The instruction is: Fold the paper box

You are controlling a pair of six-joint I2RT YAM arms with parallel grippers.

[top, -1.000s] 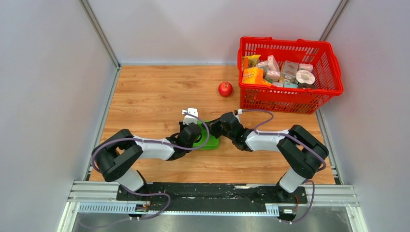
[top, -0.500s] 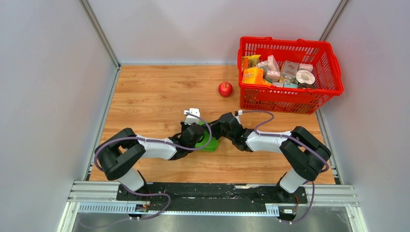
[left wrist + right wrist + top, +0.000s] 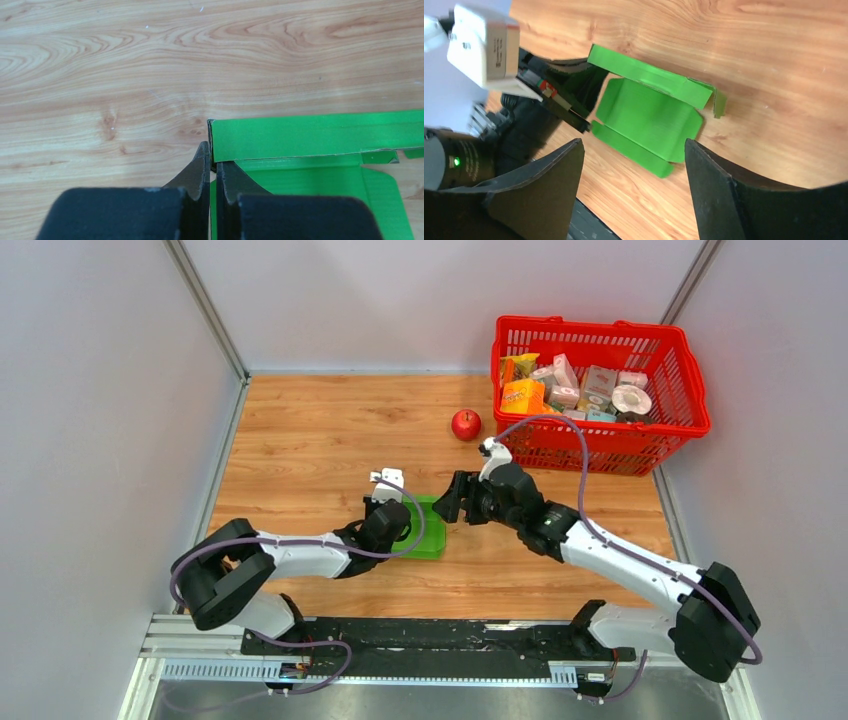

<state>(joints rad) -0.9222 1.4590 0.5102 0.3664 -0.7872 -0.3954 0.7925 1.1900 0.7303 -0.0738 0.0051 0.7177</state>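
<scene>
The paper box (image 3: 430, 536) is a bright green cardboard blank lying partly formed on the wooden table, with one long wall raised and end flaps loose. My left gripper (image 3: 212, 156) is shut on the box's left side wall (image 3: 220, 145) at its corner; the top view shows the left gripper (image 3: 403, 528) at the box's left edge. My right gripper (image 3: 633, 145) stands open and empty, raised above and to the right of the box (image 3: 649, 115). From above, the right gripper (image 3: 452, 508) hovers just beyond the box's far right corner.
A red apple (image 3: 466, 424) lies on the table behind the box. A red basket (image 3: 600, 452) with several small printed packages stands at the back right. Grey walls close in both sides, and a metal rail runs along the near edge.
My right gripper has opened, let go of the box and pulled back up and to the right. The left arm has shifted slightly left, still gripping the box.
</scene>
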